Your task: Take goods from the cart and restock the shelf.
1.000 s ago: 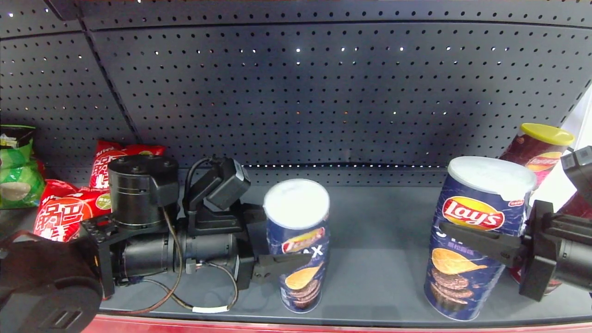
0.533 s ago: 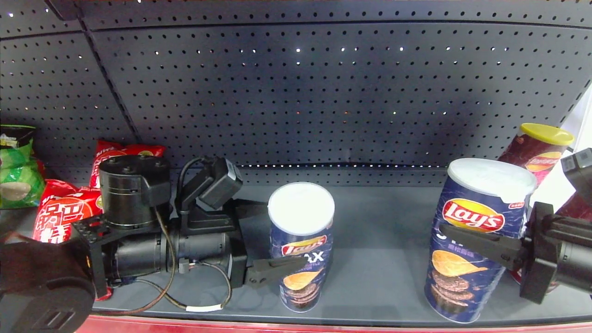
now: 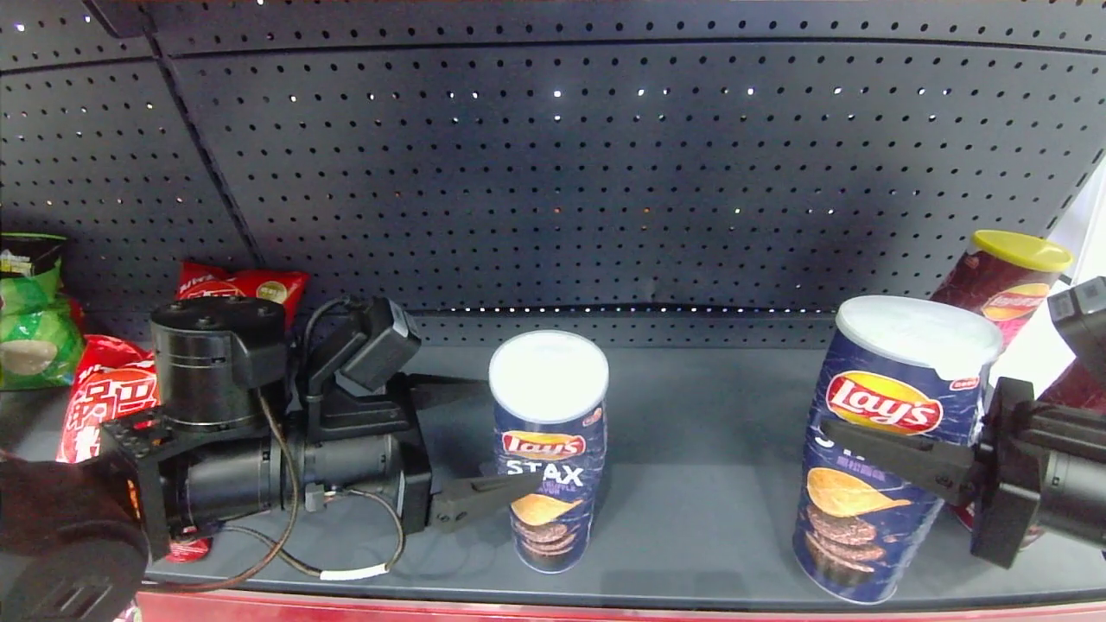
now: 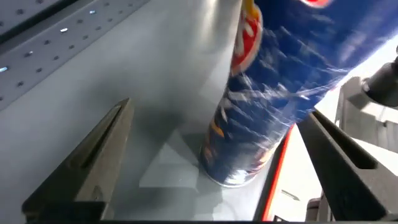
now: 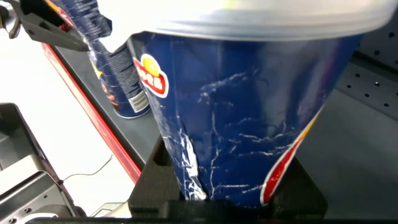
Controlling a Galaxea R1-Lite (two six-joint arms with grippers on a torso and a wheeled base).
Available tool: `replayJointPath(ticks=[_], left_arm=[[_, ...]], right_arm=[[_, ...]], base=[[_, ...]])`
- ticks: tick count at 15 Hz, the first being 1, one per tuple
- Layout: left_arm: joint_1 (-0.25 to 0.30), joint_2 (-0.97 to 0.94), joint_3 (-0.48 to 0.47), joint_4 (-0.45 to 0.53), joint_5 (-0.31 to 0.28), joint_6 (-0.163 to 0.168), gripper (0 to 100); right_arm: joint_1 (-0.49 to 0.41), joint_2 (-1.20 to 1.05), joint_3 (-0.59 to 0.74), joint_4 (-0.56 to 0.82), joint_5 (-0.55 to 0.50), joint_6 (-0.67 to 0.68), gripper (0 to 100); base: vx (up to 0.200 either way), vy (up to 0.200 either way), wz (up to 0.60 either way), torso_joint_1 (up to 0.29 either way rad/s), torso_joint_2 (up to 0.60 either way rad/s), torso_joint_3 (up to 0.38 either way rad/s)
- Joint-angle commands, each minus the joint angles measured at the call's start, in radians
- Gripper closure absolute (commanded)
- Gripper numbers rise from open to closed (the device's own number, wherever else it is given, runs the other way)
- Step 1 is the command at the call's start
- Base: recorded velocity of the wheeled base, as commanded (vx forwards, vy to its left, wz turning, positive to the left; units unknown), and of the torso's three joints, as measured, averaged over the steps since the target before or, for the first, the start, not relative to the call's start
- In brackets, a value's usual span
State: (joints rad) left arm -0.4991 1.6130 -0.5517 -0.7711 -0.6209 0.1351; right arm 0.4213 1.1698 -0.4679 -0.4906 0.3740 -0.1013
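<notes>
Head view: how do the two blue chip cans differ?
The left can stands upright, free inside the open left end effector; the right can looks slightly tilted, clamped in the right end effector. The left can is midway along the shelf, the right can near its right end. Both are blue with pale lids.

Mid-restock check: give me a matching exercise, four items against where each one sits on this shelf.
Items:
1. slim can
2. wide can
3. yellow-lid can
4. red bags

Places:
A. far left of the shelf
B. gripped by the right end effector
C. upright at the open left end effector
D. behind the wide can, far right

Pairs: 1-C, 2-B, 3-D, 4-A.
</notes>
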Motion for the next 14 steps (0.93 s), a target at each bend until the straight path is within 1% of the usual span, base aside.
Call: replayJointPath(ticks=[1, 2, 4, 5, 6, 7, 8, 9, 10, 11, 12, 13, 14], left_arm=[[0.001, -0.028, 0.013, -0.001, 0.000, 0.000, 0], [-0.002, -0.058, 0.032, -0.001, 0.000, 0.000, 0], [-0.053, -0.128, 0.039, 0.001, 0.001, -0.003, 0], [-0.118, -0.206, 0.045, 0.007, 0.058, -0.006, 0], [-0.139, -0.254, 0.047, 0.012, 0.144, -0.023, 0], [-0.137, -0.312, 0.047, 0.016, 0.228, -0.072, 0], [-0.107, -0.380, 0.050, 0.019, 0.279, -0.115, 0], [-0.022, -0.433, 0.053, 0.019, 0.291, -0.129, 0], [0.040, -0.462, 0.053, 0.019, 0.290, -0.129, 0], [0.232, -0.544, 0.056, 0.030, 0.290, -0.129, 0], [0.361, -0.599, 0.073, 0.047, 0.290, -0.129, 0], [0.502, -0.709, 0.125, 0.053, 0.299, -0.131, 0], [0.614, -0.828, 0.216, 0.070, 0.297, -0.131, 0]], right_arm=[[0.001, 0.001, 0.000, 0.000, 0.000, -0.002, 100], [0.001, 0.001, 0.000, 0.000, 0.000, -0.002, 100], [0.002, 0.001, 0.000, 0.000, 0.000, -0.002, 100], [0.017, 0.001, 0.000, 0.000, -0.001, 0.000, 100], [0.027, 0.001, 0.000, 0.001, -0.001, -0.002, 100], [0.028, 0.001, 0.002, 0.001, -0.001, -0.002, 100], [0.028, -0.002, 0.003, 0.001, -0.003, -0.002, 100], [0.027, -0.002, 0.003, 0.003, -0.006, 0.000, 100], [0.027, -0.001, 0.003, 0.003, -0.009, -0.002, 100], [0.027, 0.004, -0.002, 0.003, -0.009, -0.002, 100], [0.027, 0.010, -0.006, 0.003, -0.009, -0.002, 100], [0.027, 0.013, -0.012, 0.003, -0.010, -0.002, 100], [0.025, 0.013, -0.015, 0.001, -0.012, 0.000, 100]], base=[[0.000, 0.000, 0.00, 0.000, 0.00, 0.000], [0.000, 0.000, 0.00, 0.000, 0.00, 0.000], [0.000, 0.000, 0.00, 0.000, 0.00, 0.000], [0.000, 0.000, 0.00, 0.000, 0.00, 0.000], [0.000, 0.000, 0.00, 0.000, 0.00, 0.000], [0.000, 0.000, 0.00, 0.000, 0.00, 0.000], [0.000, 0.000, 0.00, 0.000, 0.00, 0.000], [0.000, 0.000, 0.00, 0.000, 0.00, 0.000], [0.000, 0.000, 0.00, 0.000, 0.00, 0.000], [0.000, 0.000, 0.00, 0.000, 0.00, 0.000], [0.000, 0.000, 0.00, 0.000, 0.00, 0.000], [0.000, 0.000, 0.00, 0.000, 0.00, 0.000], [0.000, 0.000, 0.00, 0.000, 0.00, 0.000]])
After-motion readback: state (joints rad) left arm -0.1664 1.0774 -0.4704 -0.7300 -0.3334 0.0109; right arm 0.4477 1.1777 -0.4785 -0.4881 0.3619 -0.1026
